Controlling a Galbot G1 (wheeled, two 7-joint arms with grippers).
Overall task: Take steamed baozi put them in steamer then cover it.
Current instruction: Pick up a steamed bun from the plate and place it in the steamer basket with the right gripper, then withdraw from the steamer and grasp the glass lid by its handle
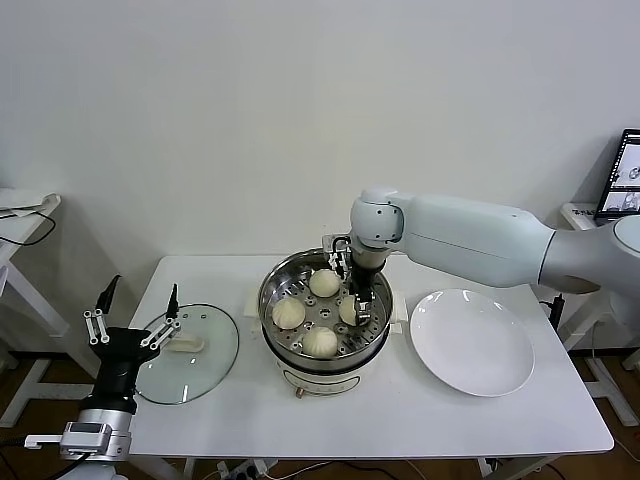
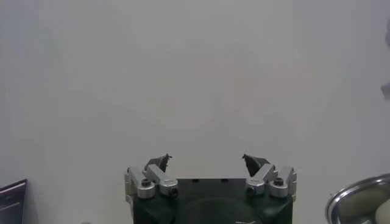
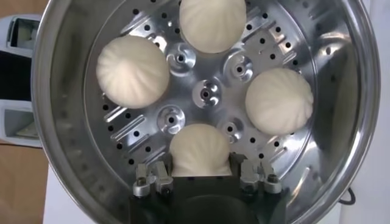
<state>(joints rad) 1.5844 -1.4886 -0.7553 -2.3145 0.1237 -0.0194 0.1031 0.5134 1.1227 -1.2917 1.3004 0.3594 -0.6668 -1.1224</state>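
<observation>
right gripper [image 3: 201, 173] is down inside the steamer [image 1: 272, 290], fingers spread either side of the fourth baozi [image 3: 200, 152], which sits on the perforated tray w/ the other three, so all four are in. left gripper [image 1: 135, 322] hangs wide open off the worktop's [image 1: 400, 420] left edge, beside the glass lid [image 1: 190, 355]. white plate [image 1: 472, 342] sits right of the steamer.

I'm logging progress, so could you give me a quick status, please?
Right gripper inside steamer, straddling fourth baozi. Left gripper open beside glass lid. Lid still off.
</observation>
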